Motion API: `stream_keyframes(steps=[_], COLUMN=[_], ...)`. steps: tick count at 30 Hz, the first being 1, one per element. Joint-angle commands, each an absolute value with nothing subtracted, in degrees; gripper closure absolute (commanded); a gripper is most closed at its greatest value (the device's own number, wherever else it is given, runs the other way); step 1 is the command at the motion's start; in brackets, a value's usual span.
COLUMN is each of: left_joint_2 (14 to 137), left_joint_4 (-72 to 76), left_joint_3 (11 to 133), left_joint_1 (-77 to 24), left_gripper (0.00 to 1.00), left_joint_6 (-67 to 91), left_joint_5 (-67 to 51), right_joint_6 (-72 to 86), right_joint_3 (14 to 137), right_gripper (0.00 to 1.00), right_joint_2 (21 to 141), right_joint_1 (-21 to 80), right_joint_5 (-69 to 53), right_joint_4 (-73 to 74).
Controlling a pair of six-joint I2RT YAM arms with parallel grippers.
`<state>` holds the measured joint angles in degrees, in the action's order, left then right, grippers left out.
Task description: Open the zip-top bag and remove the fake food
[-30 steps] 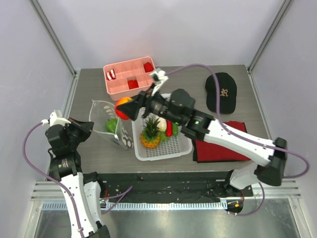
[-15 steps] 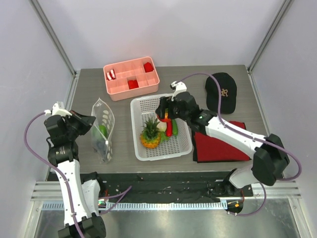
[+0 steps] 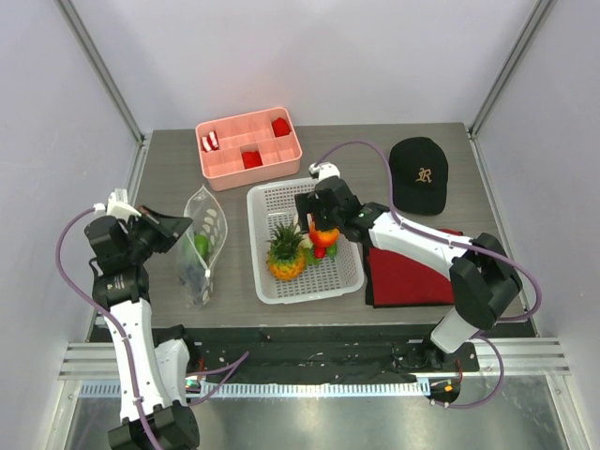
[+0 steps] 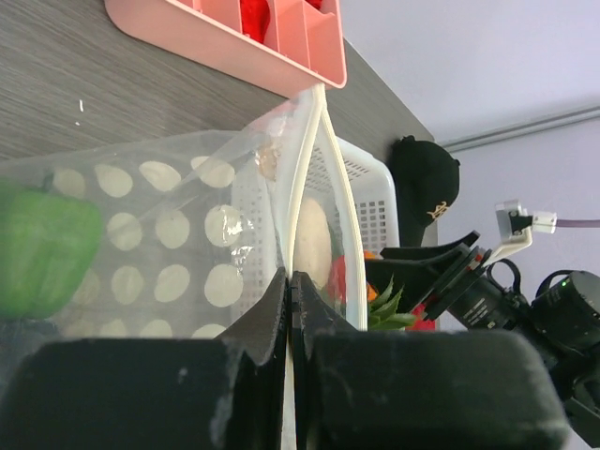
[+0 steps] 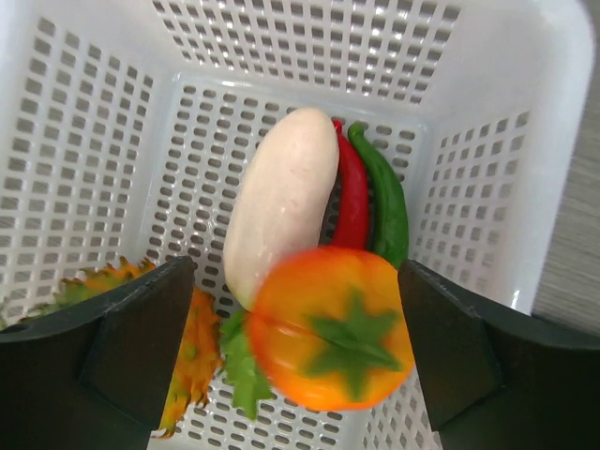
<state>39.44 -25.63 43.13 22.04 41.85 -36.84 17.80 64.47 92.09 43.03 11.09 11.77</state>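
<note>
Currently, the left gripper (image 4: 291,314) is closed on the edge of the zip-top bag (image 4: 169,234), and the thin film is pinched between both pads. Just beyond the fingers the two white zip strips are seen parted, so the mouth is open. The bag is held upright on the table (image 3: 159,178). A green fruit (image 4: 42,248) and a dark piece (image 3: 191,273) are contained in it, below the grip. Through the clear film, farther from this gripper, the white basket (image 3: 352,274) is seen. Behind the bag the pink tray (image 3: 246,150) with red pieces (image 3: 280,126) is placed.

The right gripper (image 5: 295,272) is spread wide above the basket. Between its fingers the tomato (image 5: 330,323) is found. A gap is seen at one finger; at the other, contact cannot be told. Directly under the tomato the whitish piece (image 5: 281,192), a red chili (image 5: 353,202) and a green chili (image 5: 386,202) are laid side by side. The pineapple (image 3: 284,259) is lying beside them, toward the left arm. Outside the basket, on the side away from the bag, a red cloth (image 3: 412,277) and a black cap (image 3: 418,175) are placed.
</note>
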Motion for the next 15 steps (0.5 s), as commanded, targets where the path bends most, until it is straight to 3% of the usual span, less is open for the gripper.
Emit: stream_keyframes(steps=[1, 11, 15], left_joint_2=[37.7, 37.2, 37.4], left_joint_4=[-23.6, -22.6, -22.0], left_joint_3=[45.7, 45.1, 44.8], left_joint_1=[22.1, 22.1, 22.1], left_gripper=[1.0, 1.0, 1.0], left_joint_6=[43.2, 44.6, 45.6], left_joint_5=[-39.2, -39.3, -39.9], right_joint_6=[15.2, 16.6, 19.8], right_joint_3=[69.8, 80.8, 88.0], right_gripper=[0.03, 0.01, 0.16], right_joint_2=[89.3, 88.2, 90.8], right_joint_1=[43.2, 50.0, 56.6], right_joint_5=[14.4, 12.4, 9.8], right_joint_4=[13.0, 15.6, 14.8])
